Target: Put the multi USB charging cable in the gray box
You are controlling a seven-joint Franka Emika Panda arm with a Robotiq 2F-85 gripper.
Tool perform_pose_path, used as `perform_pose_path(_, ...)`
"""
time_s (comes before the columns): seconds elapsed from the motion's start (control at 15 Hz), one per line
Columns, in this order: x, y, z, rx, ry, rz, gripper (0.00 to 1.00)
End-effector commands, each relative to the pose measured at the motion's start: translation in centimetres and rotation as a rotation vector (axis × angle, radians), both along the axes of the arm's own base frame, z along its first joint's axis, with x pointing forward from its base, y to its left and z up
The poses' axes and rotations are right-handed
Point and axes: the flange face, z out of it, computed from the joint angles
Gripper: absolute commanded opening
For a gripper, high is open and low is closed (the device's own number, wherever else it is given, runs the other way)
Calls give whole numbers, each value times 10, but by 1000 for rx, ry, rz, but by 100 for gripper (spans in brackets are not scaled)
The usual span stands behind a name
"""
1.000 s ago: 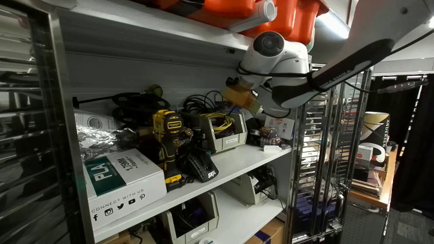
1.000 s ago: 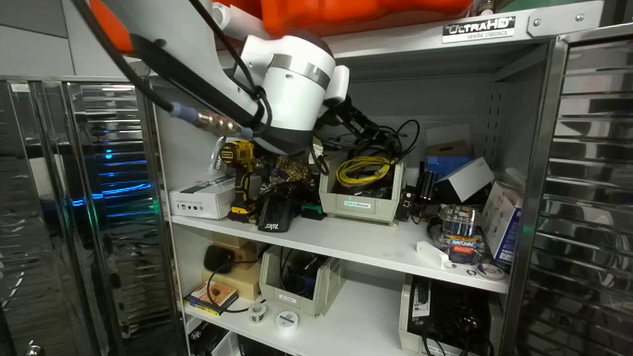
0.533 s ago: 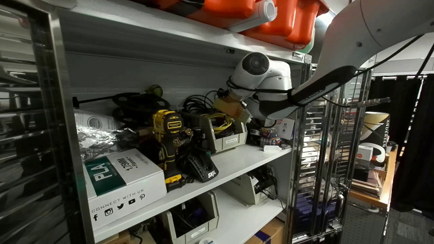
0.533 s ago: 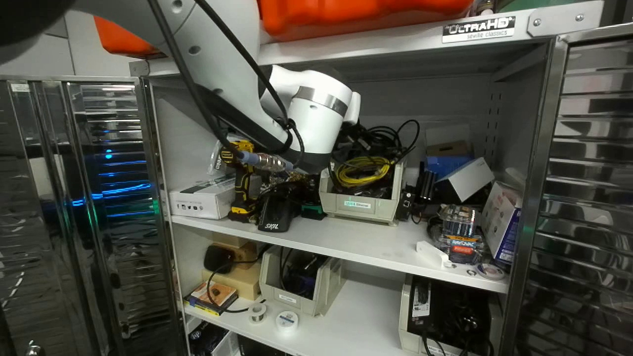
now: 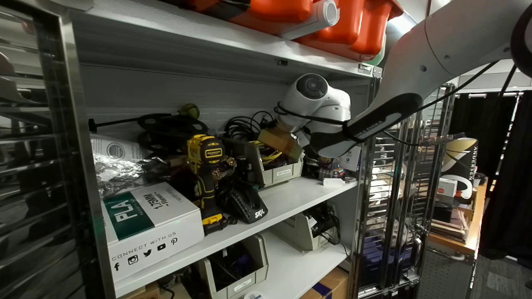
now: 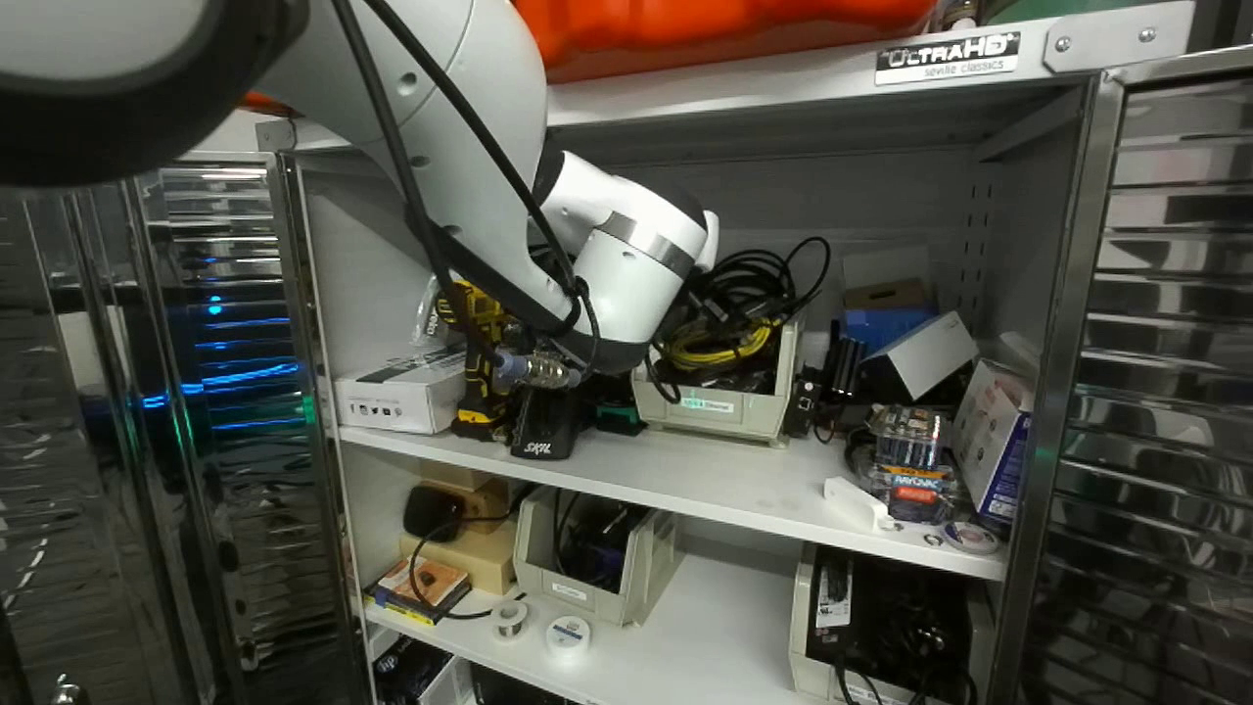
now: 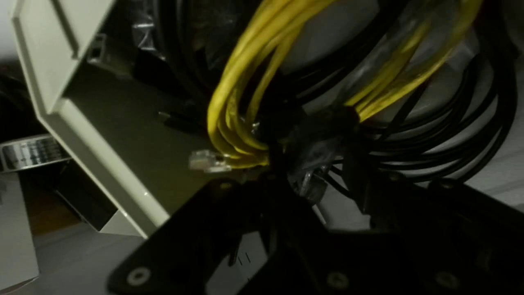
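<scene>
The gray box (image 6: 754, 417), a small open bin, stands on the shelf in both exterior views (image 5: 294, 171). Its pale rim (image 7: 104, 168) crosses the left of the wrist view. It holds a yellow cable coil (image 7: 235, 94) and black cables (image 7: 446, 139). I cannot single out the multi USB charging cable among them. My gripper (image 7: 315, 143) is over the bin, its fingers among the cables and somewhat apart. Something dark with a plastic sheen shows between the fingertips; I cannot tell whether they grip it. The arm and an amber block at the wrist hide the fingers in the exterior views.
A yellow-and-black power tool (image 5: 206, 155), a SKIL charger (image 5: 249, 203) and a white-and-green carton (image 5: 158, 232) stand beside the bin. Battery packs (image 6: 915, 490) and boxes (image 6: 925, 352) are on its other side. The shelf above (image 6: 783, 90) overhangs. More gray bins (image 6: 578, 592) sit below.
The arm has moved down, bringing the wrist lower and closer to the gray box. In an exterior view it now covers more of the yellow cable. The shelf items have not visibly moved.
</scene>
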Motion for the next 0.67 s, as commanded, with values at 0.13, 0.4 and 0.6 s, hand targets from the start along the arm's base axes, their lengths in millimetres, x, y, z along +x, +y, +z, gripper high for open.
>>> perform_pose_path(0.13, -11, 12, 22, 7, 20, 107, 90)
perform_pose_path(0.4, -34, 22, 27, 28, 91, 138, 100)
perform_pose_path(0.6, -57, 20, 29, 61, 174, 140, 100)
